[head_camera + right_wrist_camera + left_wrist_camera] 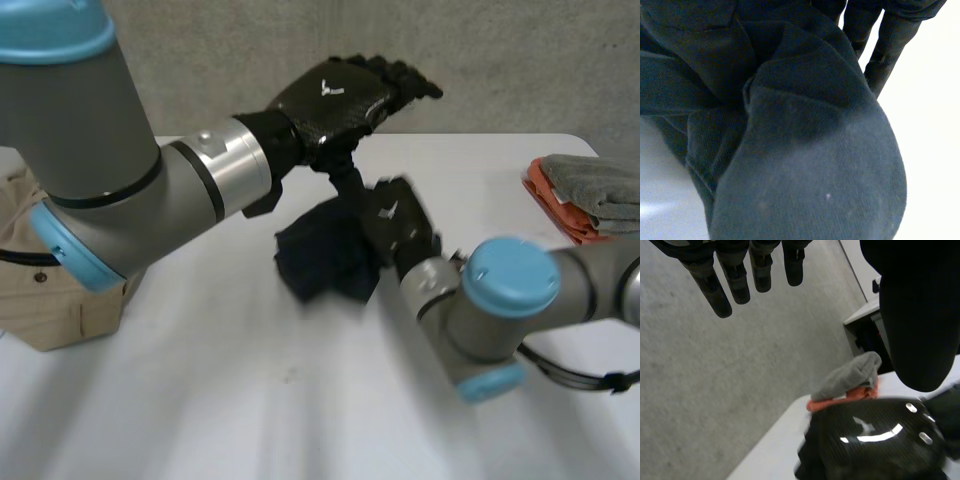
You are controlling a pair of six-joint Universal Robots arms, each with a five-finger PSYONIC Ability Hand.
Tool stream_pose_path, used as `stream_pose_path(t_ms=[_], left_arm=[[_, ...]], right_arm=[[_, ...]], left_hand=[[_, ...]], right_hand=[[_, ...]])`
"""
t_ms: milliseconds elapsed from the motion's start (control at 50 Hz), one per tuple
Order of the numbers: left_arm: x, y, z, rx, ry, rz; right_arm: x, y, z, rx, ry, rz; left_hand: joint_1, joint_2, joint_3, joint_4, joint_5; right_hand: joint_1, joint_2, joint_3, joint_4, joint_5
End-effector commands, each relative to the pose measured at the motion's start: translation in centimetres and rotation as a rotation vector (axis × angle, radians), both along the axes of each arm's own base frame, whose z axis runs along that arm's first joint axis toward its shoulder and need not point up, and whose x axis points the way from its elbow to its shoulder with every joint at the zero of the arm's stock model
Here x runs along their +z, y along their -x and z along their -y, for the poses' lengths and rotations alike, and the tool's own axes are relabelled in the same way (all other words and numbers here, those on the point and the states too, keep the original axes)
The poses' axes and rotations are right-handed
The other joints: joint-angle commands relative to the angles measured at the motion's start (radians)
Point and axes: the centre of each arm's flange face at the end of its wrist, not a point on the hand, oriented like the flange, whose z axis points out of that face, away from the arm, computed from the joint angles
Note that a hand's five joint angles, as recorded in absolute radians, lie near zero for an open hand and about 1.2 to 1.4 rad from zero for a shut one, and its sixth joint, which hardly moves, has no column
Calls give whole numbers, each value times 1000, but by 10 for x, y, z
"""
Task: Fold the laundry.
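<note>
Head view, from the left: tan fabric bag at the edge of the surface (200,400), contents out of sight. Next, left hand (335,95) hovering high over the surface, fingers (712,290) straight and spread in the left wrist view, holding nothing. Below and just right of it, dark cloth (325,262), already folded, held above the middle of the surface. At the cloth's right edge, right hand (400,225), holding the cloth. In the right wrist view, dark folds under that palm, held in its grip. Far right, grey folded cloth (595,185) stacked on an orange one (550,205), well apart from the dark cloth.

Judging by that: folding done, at the carrying-to-the-stack step. Calls next for the right hand to lay the folded cloth on the stack at far right.
</note>
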Motion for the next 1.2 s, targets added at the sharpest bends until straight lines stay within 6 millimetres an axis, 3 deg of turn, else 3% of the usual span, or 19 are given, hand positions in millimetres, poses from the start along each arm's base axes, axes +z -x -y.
stream_pose_path(t_ms=[20,60,160,260,360,440,600,680,700,720,740,800,860,880,960,1020,1080,1120,1200], left_arm=[[29,-2,-3,1,89,-62],[34,-2,-4,-1,103,-77],[56,-6,-4,-5,104,-162],[58,-6,-4,-13,69,-195],[53,-5,-7,-21,46,-189],[47,-4,-7,-21,30,-178],[35,-2,-4,-20,5,-159],[31,-1,-3,-19,-5,-153],[31,-1,-3,-19,-4,-152],[31,-1,-3,-19,-4,-152],[30,-1,-3,-19,-5,-151],[32,-1,-4,-20,-1,-154],[34,-2,-5,-21,1,-157],[35,-2,-5,-22,2,-158],[36,-2,-7,-22,5,-160],[37,-2,-9,-23,5,-161],[38,0,-14,-34,7,-162],[38,0,-16,-36,5,-162],[44,-1,-14,-29,18,-176]], right_arm=[[75,42,62,-106,138,176],[90,54,76,-132,169,205],[137,112,129,-232,287,283],[146,170,173,-291,339,274],[123,232,210,-361,321,225],[73,285,234,-390,238,173],[-22,327,246,-353,71,124],[-37,336,244,-375,40,125],[-36,338,244,-380,40,125],[-36,341,243,-386,36,126],[-32,346,241,-395,35,126],[-12,348,236,-406,44,129],[26,352,222,-428,55,140],[45,354,211,-442,49,139],[79,360,185,-481,-11,147],[91,364,171,-514,-74,148],[102,386,157,-628,-150,149],[113,406,147,-745,-168,82],[141,420,138,-908,-86,-135]], left_hand=[[7,-10,-23,-17,-36],[7,-10,-23,-17,-36],[13,-4,-17,-11,-30],[16,-1,-14,-8,-27],[16,-1,-14,-8,-27],[16,-1,-14,-8,-27],[22,5,-8,-2,-21],[22,5,-8,-2,-21],[22,5,-8,-2,-21],[22,5,-8,-2,-21],[22,5,-8,-2,-21],[22,5,-8,-2,-21],[22,5,-8,-2,-21],[22,5,-8,-2,-21],[22,5,-8,-2,-21],[22,5,-8,-2,-21],[22,5,-8,-2,-21],[22,5,-8,-2,-21],[22,5,-8,-2,-21]], right_hand=[[418,244,242,210,300],[418,244,242,210,300],[418,244,242,210,300],[418,244,242,210,300],[418,244,242,210,300],[418,244,242,210,300],[418,244,242,210,300],[418,244,242,210,300],[120,-55,-56,-89,2],[-380,-555,-556,-589,-498],[-803,-978,-980,-1012,-922],[-803,-978,-980,-1012,-922],[-803,-978,-980,-1012,-922],[-803,-978,-980,-1012,-922],[-803,-978,-980,-1012,-922],[-803,-978,-980,-1012,-922],[-803,-978,-980,-1012,-922],[-803,-978,-980,-1012,-922],[-803,-978,-980,-1012,-922]])
